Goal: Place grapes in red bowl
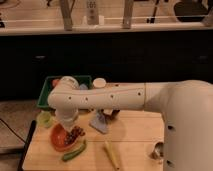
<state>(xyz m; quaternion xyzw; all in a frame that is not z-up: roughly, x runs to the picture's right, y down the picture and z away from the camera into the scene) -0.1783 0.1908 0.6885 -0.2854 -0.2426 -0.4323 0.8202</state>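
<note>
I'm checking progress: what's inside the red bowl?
The grapes show at the right side of the red bowl, beside the gripper, which hangs over the bowl's middle. Whatever lies beneath the gripper is covered, and whether the grapes are released cannot be seen.

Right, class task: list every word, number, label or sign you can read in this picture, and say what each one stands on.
White sign at the top edge: dark marks, too blurred to read.
Robot arm: small dots only, no readable text; its gripper points down over the red bowl, beside the grapes.
Green bin: no readable text.
So nothing here can be quoted.
</note>
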